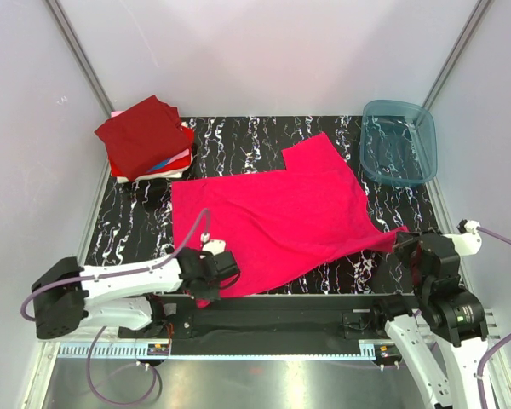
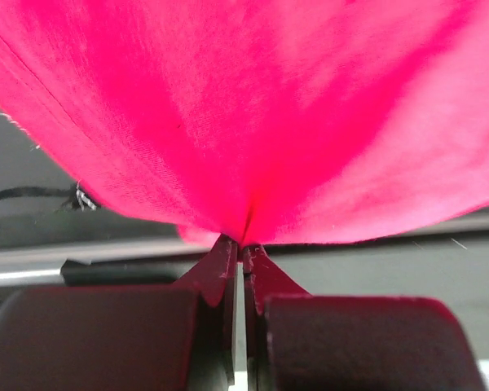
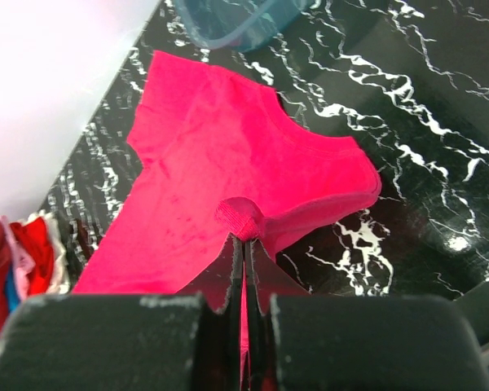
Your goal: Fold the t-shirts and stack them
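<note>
A bright magenta-pink t-shirt lies spread on the black marbled table, one sleeve pointing to the back. My left gripper is shut on its near left corner; in the left wrist view the cloth fans out from the pinched tips. My right gripper is shut on its near right corner, where the cloth bunches at the tips. A stack of folded t-shirts, dark maroon on top with red, white and blue below, sits at the back left; it also shows in the right wrist view.
A teal translucent plastic bin stands at the back right, also in the right wrist view. White walls close in the table on three sides. A black rail runs along the near edge between the arm bases.
</note>
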